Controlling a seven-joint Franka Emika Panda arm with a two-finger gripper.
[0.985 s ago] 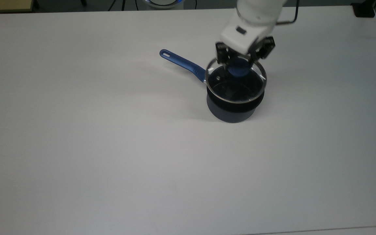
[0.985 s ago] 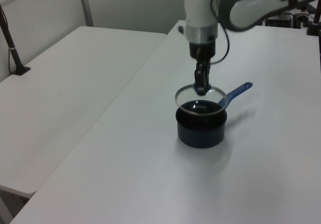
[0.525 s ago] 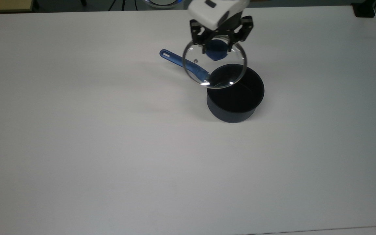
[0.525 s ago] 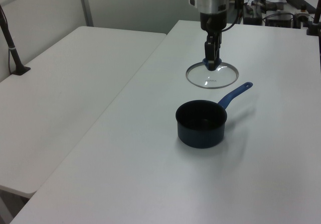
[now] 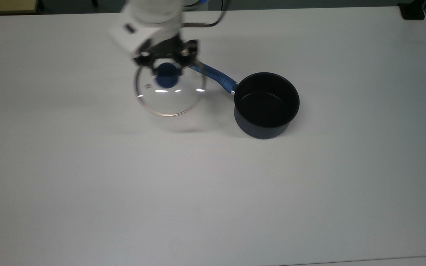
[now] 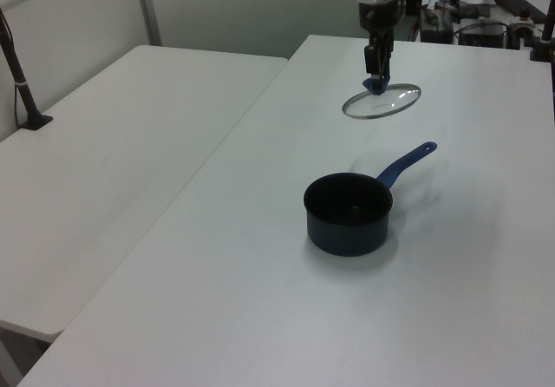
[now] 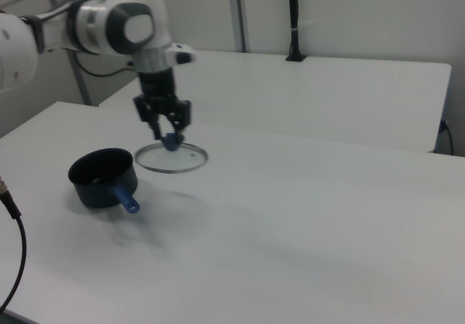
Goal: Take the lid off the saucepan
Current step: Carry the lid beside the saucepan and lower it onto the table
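Note:
The dark navy saucepan (image 5: 266, 105) (image 6: 349, 213) (image 7: 102, 176) stands uncovered on the white table, black inside showing, its blue handle (image 5: 215, 75) pointing toward the top view's upper left. My gripper (image 5: 166, 70) (image 6: 379, 79) (image 7: 168, 136) is shut on the blue knob (image 5: 166, 79) of the clear glass lid (image 5: 170, 94) (image 6: 381, 102) (image 7: 171, 158). The lid hangs tilted in the air, left of the saucepan in the top view, over the end of the handle.
The white table (image 5: 198, 184) stretches wide around the saucepan. A second white table (image 6: 113, 135) sits beside it in the left view. A black post (image 7: 293, 19) stands at the back in the right view.
My gripper has lifted the lid off the saucepan and carried it toward the top view's left, from over the pot to over the handle's end. The saucepan has not moved.

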